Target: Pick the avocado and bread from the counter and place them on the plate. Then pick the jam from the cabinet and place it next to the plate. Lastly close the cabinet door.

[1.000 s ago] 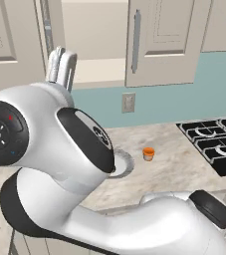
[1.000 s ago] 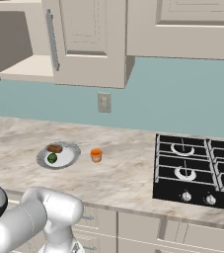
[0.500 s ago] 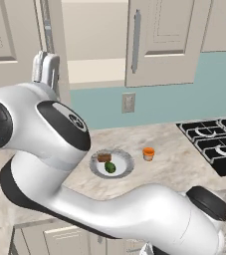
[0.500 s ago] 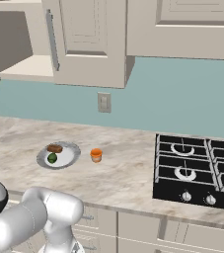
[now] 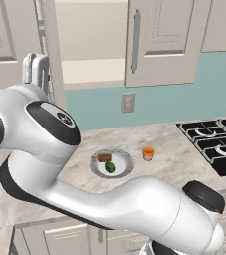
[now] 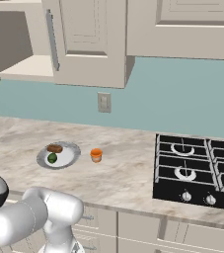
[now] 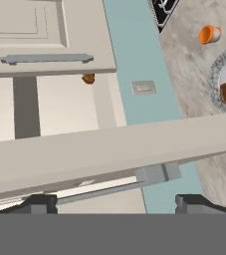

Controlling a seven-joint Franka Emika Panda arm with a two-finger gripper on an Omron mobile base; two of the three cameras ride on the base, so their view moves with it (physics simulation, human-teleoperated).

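The plate [image 5: 126,169] [image 6: 69,160] lies on the counter [image 5: 174,144] [image 6: 128,173], with the bread [image 5: 103,157] [image 6: 55,148] and the avocado [image 5: 110,167] [image 6: 52,158] on it. Just right of the plate stands the orange jam [image 5: 148,153] [image 6: 96,155] [image 7: 209,34]. The cabinet [image 5: 92,45] has its left door [image 5: 51,64] [image 7: 114,144] swung open and its right door [image 5: 159,40] closed. My gripper [image 5: 37,72] [image 7: 115,201] is raised at the open door's edge. It is open, its fingertips [image 7: 37,201] wide apart on either side of that door's silver handle [image 7: 109,183].
A black gas stove [image 5: 214,144] [image 6: 197,168] is set in the counter at the right. A wall outlet [image 5: 128,103] [image 6: 103,102] sits on the teal backsplash. A dark brown-orange lump [image 7: 88,78] shows by the cabinet shelf. My own arm bulks over the front left counter.
The arm has swung left, carrying the gripper to the open door's edge and uncovering the plate in the left base view. Plate, food and jam have not moved.
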